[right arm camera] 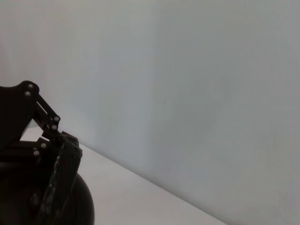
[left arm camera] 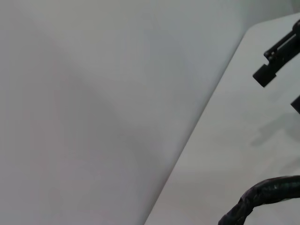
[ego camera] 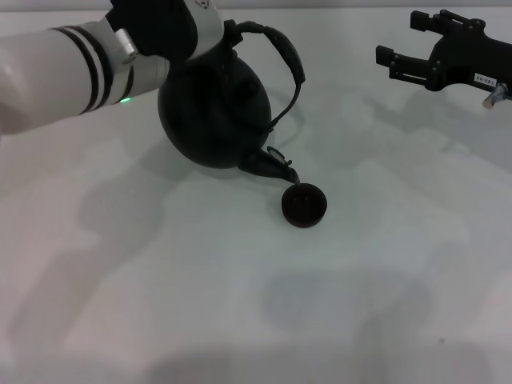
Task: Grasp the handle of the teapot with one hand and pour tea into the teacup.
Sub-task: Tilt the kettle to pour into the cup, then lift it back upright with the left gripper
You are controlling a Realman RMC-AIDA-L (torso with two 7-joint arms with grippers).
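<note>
The teacup [ego camera: 304,205] is taken as the landmark: a tiny black handleless cup standing upright on the white table [ego camera: 384,304], nearest to the robot of all the things in view. Directly above its far-left rim the short spout of the teapot [ego camera: 214,112] is seen, tipped downward, so that pouring is judged to be under way.

Behind and to the left of the teacup, the round black pot is held tilted and lifted. The handle [ego camera: 282,56] arches over the side of it farthest from the teacup, and there it is gripped by the left gripper [right arm camera: 58,161], whose fingers are seen clamped around the bail in the right wrist view.

The pot is judged rigid and rather heavy, more so if filled, while the rough wrapped handle should resist slipping; the middle of the arch is considered the soundest hold. The cup is judged light and easily knocked.

Farthest back and to the right of the teacup, the right gripper [ego camera: 408,44] is parked with fingers spread, grasping nothing.
</note>
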